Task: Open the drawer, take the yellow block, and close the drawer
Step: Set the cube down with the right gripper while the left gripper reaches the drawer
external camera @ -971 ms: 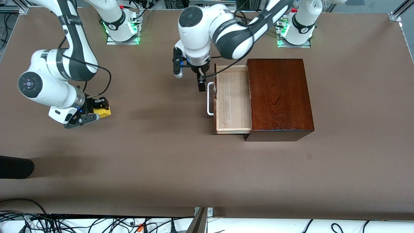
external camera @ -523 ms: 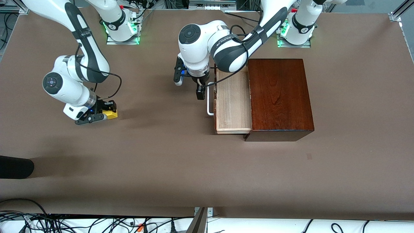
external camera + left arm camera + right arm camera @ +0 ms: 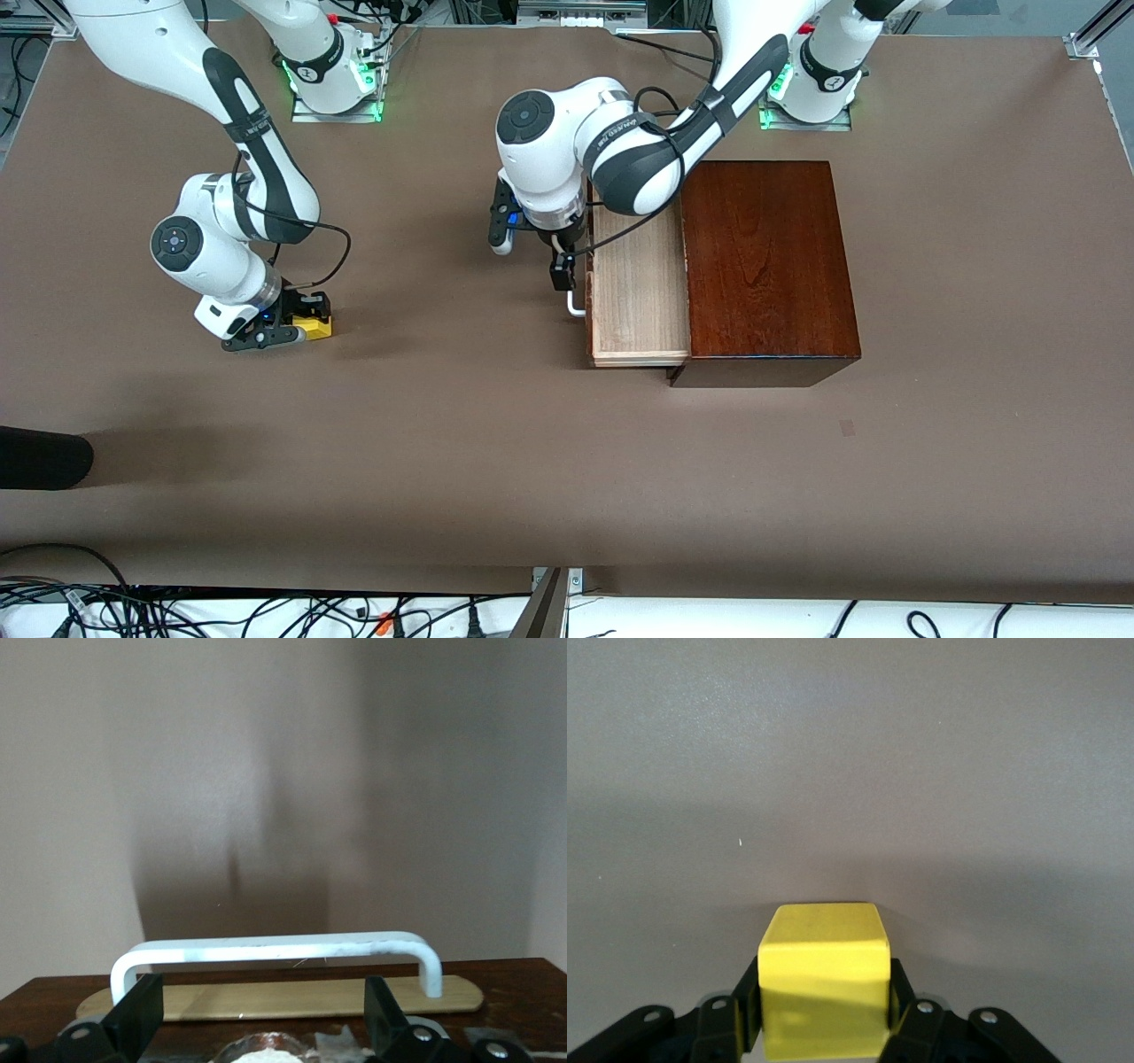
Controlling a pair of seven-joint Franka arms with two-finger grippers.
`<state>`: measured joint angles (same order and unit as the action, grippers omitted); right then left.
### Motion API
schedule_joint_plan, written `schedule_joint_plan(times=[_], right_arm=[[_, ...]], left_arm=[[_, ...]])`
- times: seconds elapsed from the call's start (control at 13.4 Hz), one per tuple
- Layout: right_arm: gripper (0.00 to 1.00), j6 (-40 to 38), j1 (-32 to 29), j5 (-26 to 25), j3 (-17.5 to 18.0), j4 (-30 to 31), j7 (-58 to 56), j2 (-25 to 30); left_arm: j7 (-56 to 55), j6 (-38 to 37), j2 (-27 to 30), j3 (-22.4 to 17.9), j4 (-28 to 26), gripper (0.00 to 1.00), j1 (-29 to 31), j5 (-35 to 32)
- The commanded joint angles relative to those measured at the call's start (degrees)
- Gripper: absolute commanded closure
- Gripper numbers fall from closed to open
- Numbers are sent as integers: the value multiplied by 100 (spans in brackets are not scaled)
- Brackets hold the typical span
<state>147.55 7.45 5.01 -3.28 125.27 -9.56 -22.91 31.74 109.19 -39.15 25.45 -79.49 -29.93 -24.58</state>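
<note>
The drawer (image 3: 638, 292) of the dark wooden box (image 3: 766, 266) stands pulled out, showing a bare pale interior. My left gripper (image 3: 567, 266) is low at the drawer front, right by the white handle (image 3: 576, 306). In the left wrist view its fingers (image 3: 133, 1023) stand wide apart, open, with the handle (image 3: 275, 950) just past their tips and nothing between them. Toward the right arm's end of the table, my right gripper (image 3: 297, 330) is down close to the table, shut on the yellow block (image 3: 316, 329). In the right wrist view the block (image 3: 824, 979) fills the space between the fingers.
A dark rounded object (image 3: 44, 456) lies at the table's edge toward the right arm's end, near the front camera. Cables (image 3: 266, 611) run along the edge nearest that camera. Bare brown tabletop (image 3: 443, 399) stretches between the block and the drawer.
The right arm has carried the yellow block lower, closer to the front camera and toward the drawer. The left gripper has dropped down along the handle. The drawer has not moved.
</note>
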Motion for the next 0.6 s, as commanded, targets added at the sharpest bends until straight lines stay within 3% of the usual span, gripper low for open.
schedule_joint_plan(times=[0.0,0.3,0.52], right_arm=[[0,11,-112,27,100,-20,-203,163],[0,-516,-103,27,109,-20,-389,830],[0,-640,-129,35,109,-143,-406,1016]], left_arm=[[-115,-91,-75,4,118,0,-13,-126],[-133,-248,-67,-145,109,0,4,-135],[-124,-468,-49,-181,109,0,57,-135]])
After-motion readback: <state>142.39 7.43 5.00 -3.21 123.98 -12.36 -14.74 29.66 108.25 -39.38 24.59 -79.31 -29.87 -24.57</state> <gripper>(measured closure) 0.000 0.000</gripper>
